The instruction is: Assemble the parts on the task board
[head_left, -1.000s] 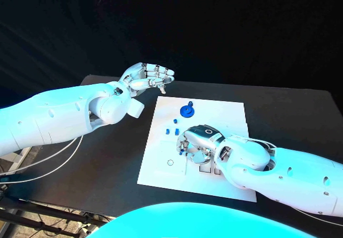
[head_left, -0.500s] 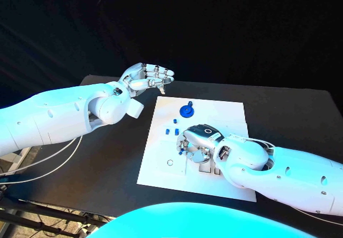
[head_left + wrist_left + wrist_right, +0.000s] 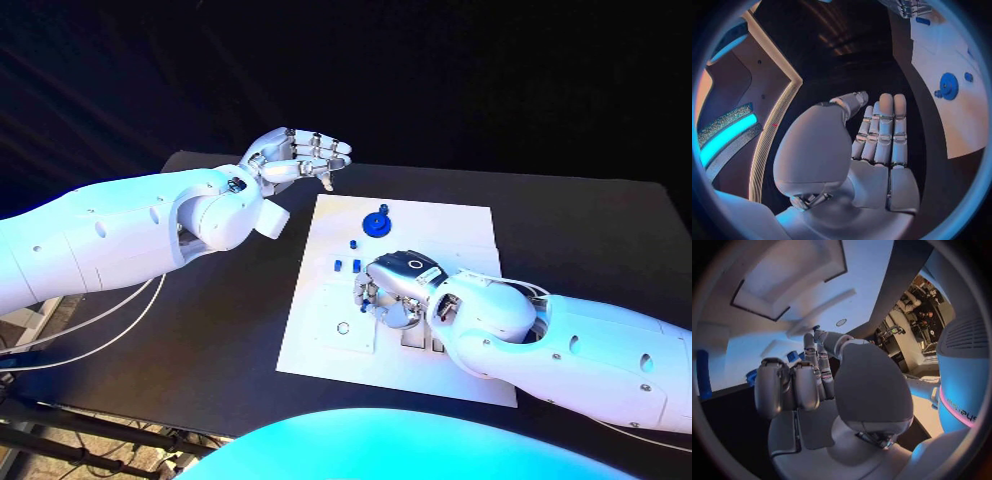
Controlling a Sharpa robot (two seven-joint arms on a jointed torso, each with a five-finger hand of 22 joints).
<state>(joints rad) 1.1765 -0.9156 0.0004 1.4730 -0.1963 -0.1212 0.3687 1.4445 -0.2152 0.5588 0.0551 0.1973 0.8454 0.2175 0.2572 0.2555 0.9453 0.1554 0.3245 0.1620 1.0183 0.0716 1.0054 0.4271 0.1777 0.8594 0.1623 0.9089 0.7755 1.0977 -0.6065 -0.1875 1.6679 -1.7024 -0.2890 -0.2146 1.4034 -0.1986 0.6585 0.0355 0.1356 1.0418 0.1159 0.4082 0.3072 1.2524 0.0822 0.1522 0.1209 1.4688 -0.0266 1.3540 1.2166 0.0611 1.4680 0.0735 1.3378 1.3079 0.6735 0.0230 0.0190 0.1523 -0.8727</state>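
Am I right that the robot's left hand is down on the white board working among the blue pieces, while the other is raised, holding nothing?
Not quite: the hands are swapped. The head view shows the right hand down on the white task board among the blue parts, while the left hand is raised off the board, holding nothing.

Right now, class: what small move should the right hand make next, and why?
Probably lower slightly toward the task board. The right hand is curled low over its middle with a small blue part at its fingertips, while the left hand is raised beside the board, holding nothing.

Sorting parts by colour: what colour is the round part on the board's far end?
Blue round part; the head view shows it best.
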